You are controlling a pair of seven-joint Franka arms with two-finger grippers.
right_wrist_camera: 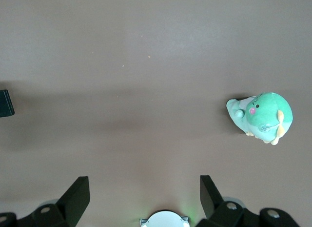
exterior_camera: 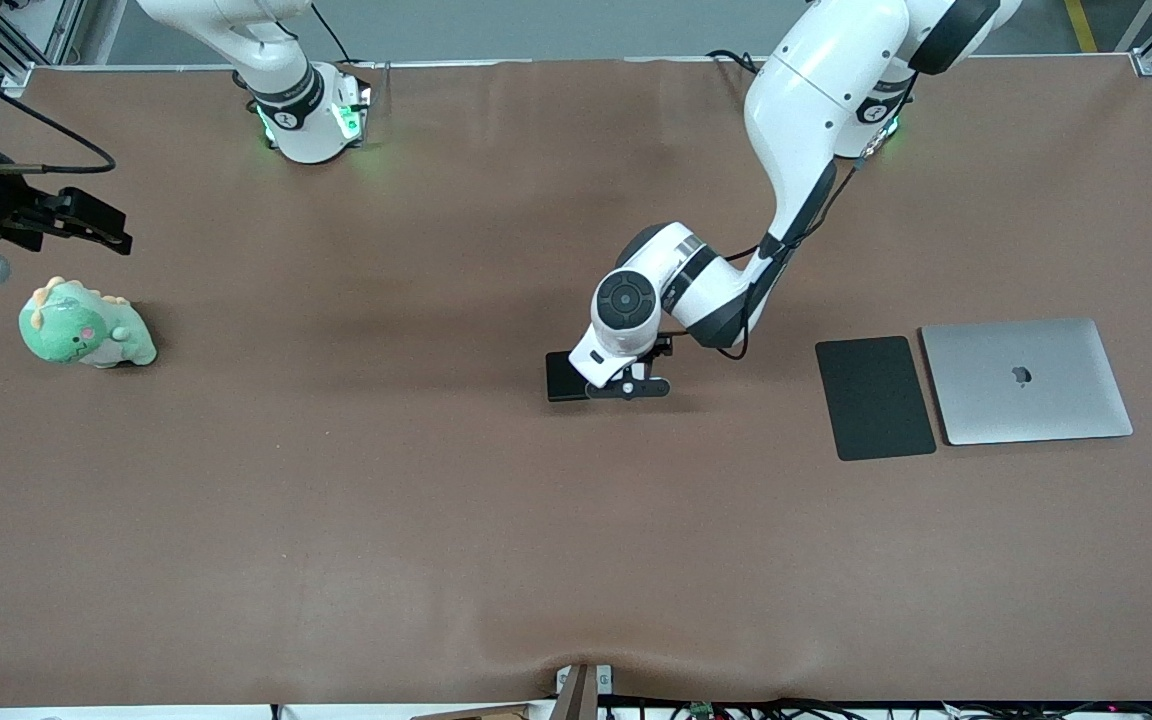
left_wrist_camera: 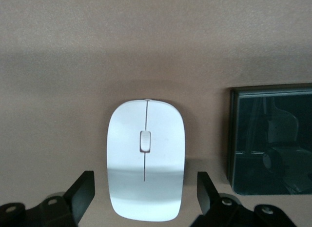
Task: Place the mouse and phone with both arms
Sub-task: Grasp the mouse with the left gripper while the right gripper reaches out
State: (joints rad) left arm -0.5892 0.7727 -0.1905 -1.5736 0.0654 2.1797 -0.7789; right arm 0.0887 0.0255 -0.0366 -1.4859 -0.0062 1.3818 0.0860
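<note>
The white mouse lies on the brown table, hidden under the left hand in the front view. My left gripper is low over it and open; in the left wrist view its two fingers straddle the mouse's rear end without touching it. The black phone lies flat right beside the mouse, toward the right arm's end. My right gripper is open and empty, held high over the right arm's end of the table, and is moving.
A green plush toy sits near the right arm's end. A flat black mouse pad and a closed silver laptop lie side by side toward the left arm's end.
</note>
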